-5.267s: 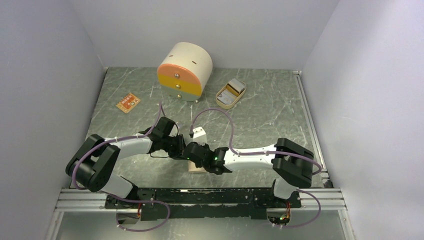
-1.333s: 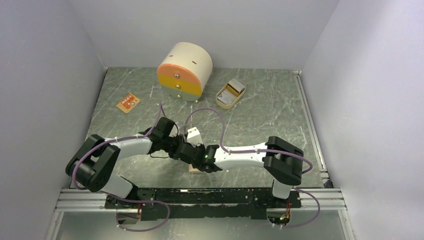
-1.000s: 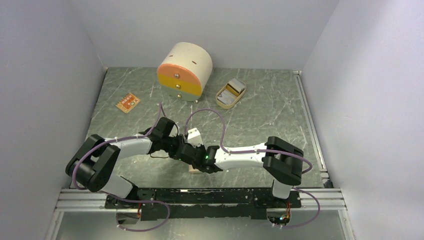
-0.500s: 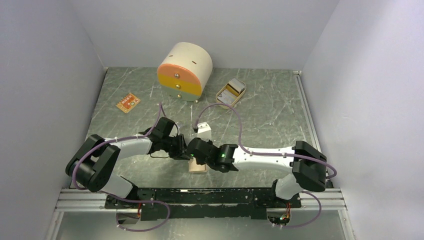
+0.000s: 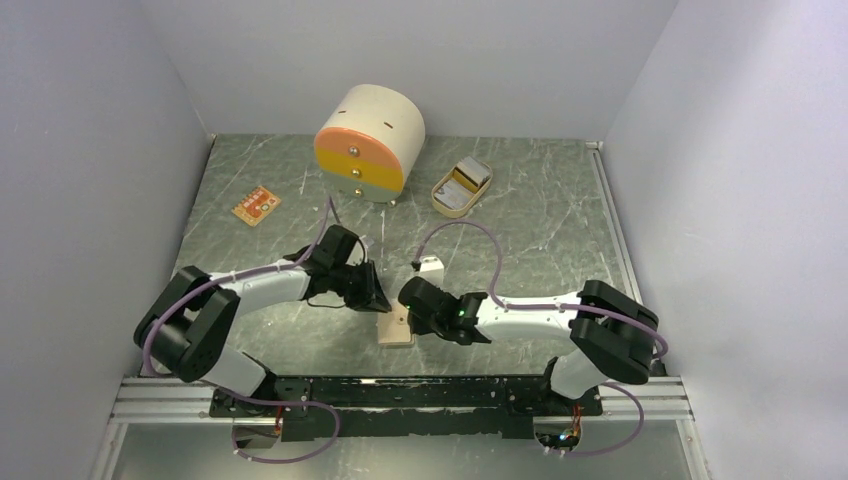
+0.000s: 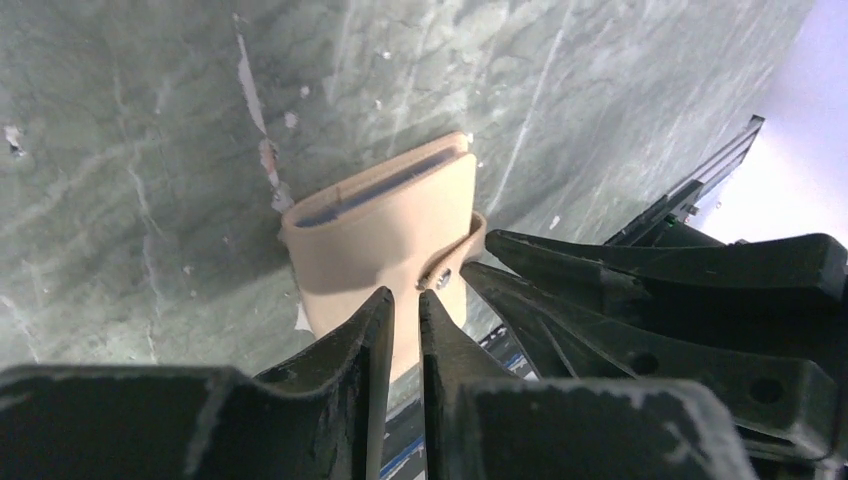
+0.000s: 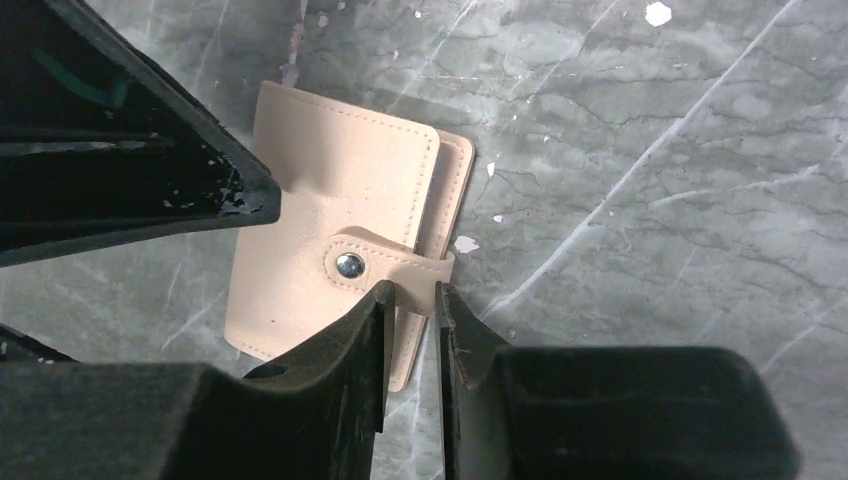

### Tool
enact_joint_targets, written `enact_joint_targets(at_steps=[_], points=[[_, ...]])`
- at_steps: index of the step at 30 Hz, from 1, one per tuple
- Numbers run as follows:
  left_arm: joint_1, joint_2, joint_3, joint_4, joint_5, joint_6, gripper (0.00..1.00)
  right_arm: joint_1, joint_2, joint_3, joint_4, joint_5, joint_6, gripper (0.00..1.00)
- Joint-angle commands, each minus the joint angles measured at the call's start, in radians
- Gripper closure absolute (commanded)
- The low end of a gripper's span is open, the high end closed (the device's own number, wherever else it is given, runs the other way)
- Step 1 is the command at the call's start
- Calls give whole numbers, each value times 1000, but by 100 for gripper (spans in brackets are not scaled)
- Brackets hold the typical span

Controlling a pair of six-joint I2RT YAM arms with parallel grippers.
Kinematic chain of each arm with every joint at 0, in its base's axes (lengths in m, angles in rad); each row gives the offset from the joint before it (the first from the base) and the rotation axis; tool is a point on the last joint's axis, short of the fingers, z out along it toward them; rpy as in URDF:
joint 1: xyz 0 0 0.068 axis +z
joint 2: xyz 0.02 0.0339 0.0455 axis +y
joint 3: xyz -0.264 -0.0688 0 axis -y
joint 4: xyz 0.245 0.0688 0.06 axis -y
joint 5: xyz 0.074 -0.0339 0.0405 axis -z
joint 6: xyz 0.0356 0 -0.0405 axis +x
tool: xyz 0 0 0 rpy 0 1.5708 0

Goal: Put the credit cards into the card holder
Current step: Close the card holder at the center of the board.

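Claws first: our right claw (image 7: 410, 295) points down at the fold of the tab (image 7: 395, 262), its fingers a thin slit apart. We cannot tell whether they pinch the strap or only straddle it. Our left claw (image 6: 405, 300) is likewise nearly closed at the left side of the holder (image 6: 385, 225), and we cannot tell whether it grips anything.

Between them the holder lies flat on the bench (image 7: 650, 150), near the near edge, with the tab fastened by its snap (image 7: 350, 264). A dark blue edge shows inside one open end, perhaps a card.

We judge the holder light and soft, so its cover will flex. It will likely slide on the smooth bench if pulled from one side only. The tab end is the place to take hold, with the other claw pinning the cover.

Toward the back, a tray (image 5: 440, 200) holds what look like cards (image 5: 465, 180). These look thin, stiff and slick, best taken by an edge.
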Motion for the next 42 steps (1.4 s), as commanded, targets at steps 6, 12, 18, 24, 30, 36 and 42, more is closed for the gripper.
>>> enact_joint_targets(at_steps=[6,12,18,24,30,36,42], points=[[-6,146,53,28,0,28,79,-52,-32,-78,187,-103,41,76],[-6,168,32,53,2,24,80,-60,-20,-80,201,-117,40,79],[-7,157,22,45,-9,25,80,-60,-70,-45,107,-104,31,80],[-7,137,12,46,-10,19,80,-59,-90,23,30,-63,-13,74],[-7,133,6,46,-10,18,80,-58,-6,62,36,-70,-23,74],[-6,127,9,42,-9,19,80,-55,19,71,20,-74,-17,79],[-6,119,6,43,-8,15,80,-45,8,54,34,-82,-9,80]])
